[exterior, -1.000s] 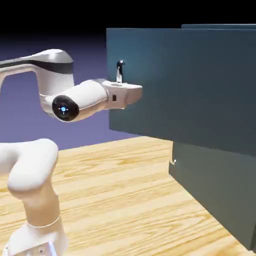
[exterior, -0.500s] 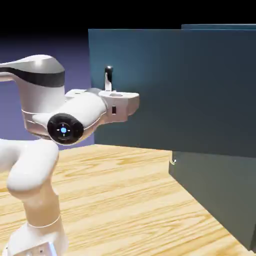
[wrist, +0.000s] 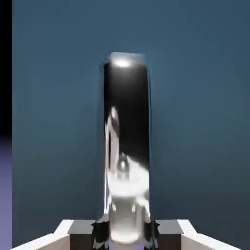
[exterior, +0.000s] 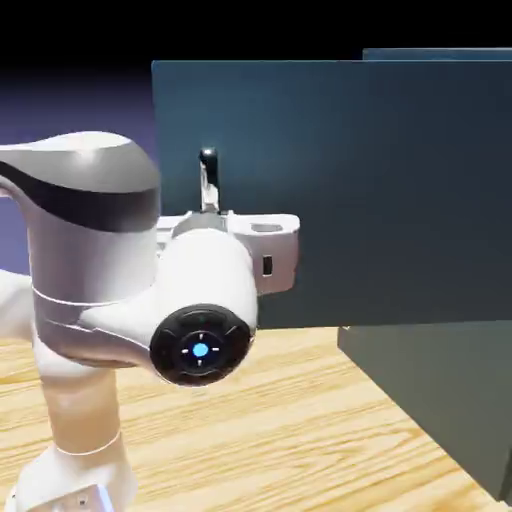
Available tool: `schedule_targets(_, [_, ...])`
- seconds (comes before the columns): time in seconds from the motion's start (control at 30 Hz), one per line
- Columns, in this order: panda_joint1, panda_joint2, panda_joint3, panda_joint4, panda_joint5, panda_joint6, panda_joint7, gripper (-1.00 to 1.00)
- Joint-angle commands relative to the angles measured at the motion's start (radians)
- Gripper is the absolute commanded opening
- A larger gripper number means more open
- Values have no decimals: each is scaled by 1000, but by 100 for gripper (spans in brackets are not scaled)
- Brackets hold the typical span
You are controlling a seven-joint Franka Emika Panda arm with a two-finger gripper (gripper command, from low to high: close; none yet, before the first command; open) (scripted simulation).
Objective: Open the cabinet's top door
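From my station, the cabinet (exterior: 440, 400) stands at the right of the exterior view on the wooden table (exterior: 280, 420), and its top door (exterior: 380, 190) is swung well out from the body, its wide teal panel reaching leftward across the frame with its free edge near the arm. I see only the door's flat face from here; the compartment behind it is hidden by the panel, so I cannot tell whether anything sits inside. Below, the shorter lower panel is flush with the cabinet front. The silver handle (exterior: 208, 180) stands upright near the door's free edge, its upper end poking up above the white hand. The gripper (exterior: 212, 222) sits at the lower part of that handle, the arm's big rounded joint with the blue light crowding the foreground in front of it. In the hand view the handle (wrist: 126, 146) fills the middle of the picture as a shiny dark bar against the teal door (wrist: 205, 122), running down between the two fingers (wrist: 83, 228) at the bottom edge, where the gripper (wrist: 125, 229) meets it. The jaws stand either side of the bar, right up against it, but I cannot tell whether they are clamped on it or slightly slack. A strip of violet backdrop shows past the door's edge on the left.
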Motion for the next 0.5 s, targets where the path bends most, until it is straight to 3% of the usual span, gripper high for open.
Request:
schedule_targets(0.0, [36, 5, -28, 35, -12, -23, 2, -100])
schedule_targets(0.47, [528, -44, -329, 525, -118, -310, 100, -100])
